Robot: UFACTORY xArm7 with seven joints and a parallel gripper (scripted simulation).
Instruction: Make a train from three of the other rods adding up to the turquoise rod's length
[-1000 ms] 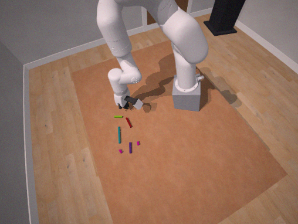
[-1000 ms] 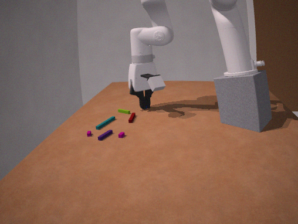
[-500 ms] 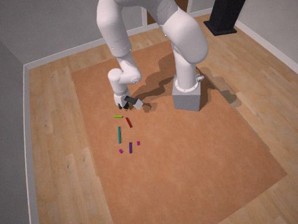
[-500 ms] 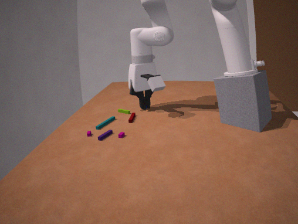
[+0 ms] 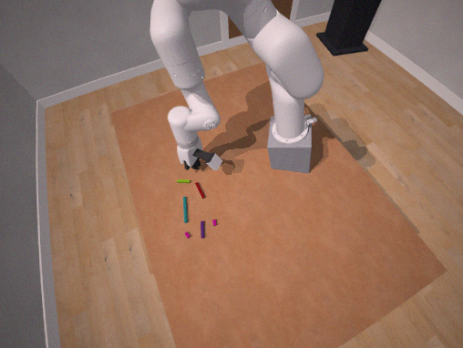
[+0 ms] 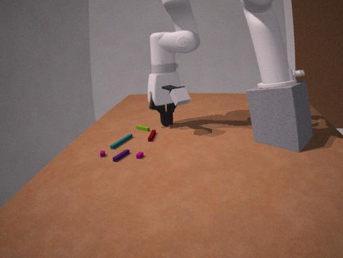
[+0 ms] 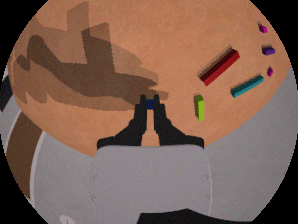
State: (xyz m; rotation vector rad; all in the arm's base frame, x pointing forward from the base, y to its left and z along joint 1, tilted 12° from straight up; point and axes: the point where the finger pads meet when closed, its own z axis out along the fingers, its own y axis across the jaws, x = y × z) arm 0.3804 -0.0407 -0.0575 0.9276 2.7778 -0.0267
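My gripper (image 5: 191, 167) (image 6: 166, 123) (image 7: 149, 102) is shut on a small blue rod (image 7: 150, 102) and hangs just above the table, a little behind the other rods. The lime rod (image 5: 183, 181) (image 6: 142, 128) (image 7: 198, 107) lies nearest to it, with the red rod (image 5: 200, 189) (image 6: 151, 135) (image 7: 220, 67) beside that. The turquoise rod (image 5: 185, 209) (image 6: 121, 141) (image 7: 248, 86) lies further forward. The purple rod (image 5: 202, 229) (image 6: 121, 155) (image 7: 268, 50) lies between two magenta rods, one (image 5: 187, 234) (image 6: 102, 153) on the left and one (image 5: 214, 222) (image 6: 140, 155) on the right.
The arm's grey base block (image 5: 289, 152) (image 6: 279, 115) stands on the brown table (image 5: 292, 246) (image 6: 202, 202) to the right of the rods. The table's left edge runs close to the rods in the exterior view.
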